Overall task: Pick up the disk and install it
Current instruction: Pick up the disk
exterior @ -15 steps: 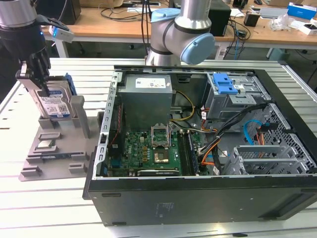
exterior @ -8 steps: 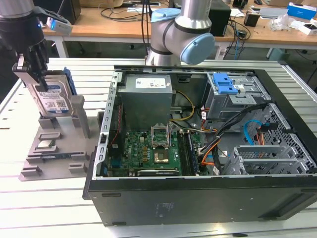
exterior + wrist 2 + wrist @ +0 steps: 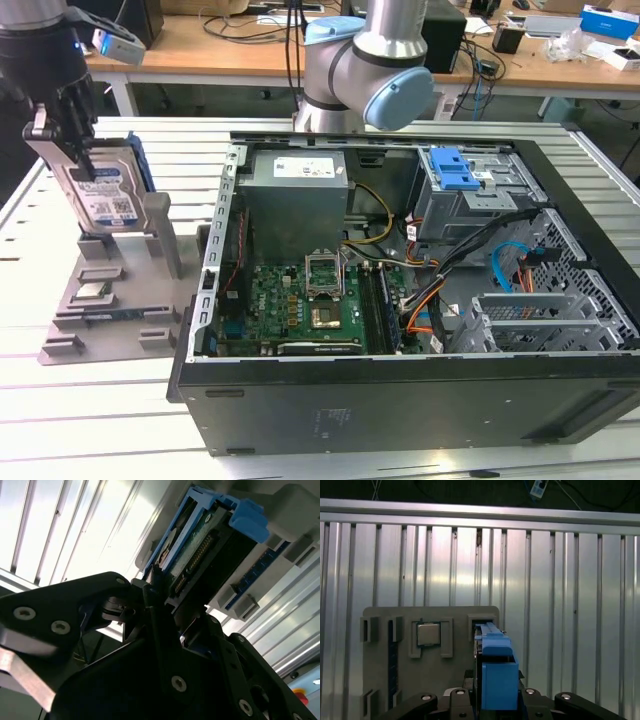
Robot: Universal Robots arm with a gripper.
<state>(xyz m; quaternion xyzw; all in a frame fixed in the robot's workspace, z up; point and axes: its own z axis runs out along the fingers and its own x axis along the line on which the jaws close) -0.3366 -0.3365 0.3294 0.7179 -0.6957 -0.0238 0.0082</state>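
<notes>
Partly hidden behind the hand (image 3: pixel 68 148), the disk (image 3: pixel 104 195) stands upright at the grey holder (image 3: pixel 110 300). The hand grips its top edge.

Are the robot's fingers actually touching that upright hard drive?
Touching. In the exterior view the fingers clamp the disk at its top, no gap; the first wrist view shows its blue bracket between them.
</notes>
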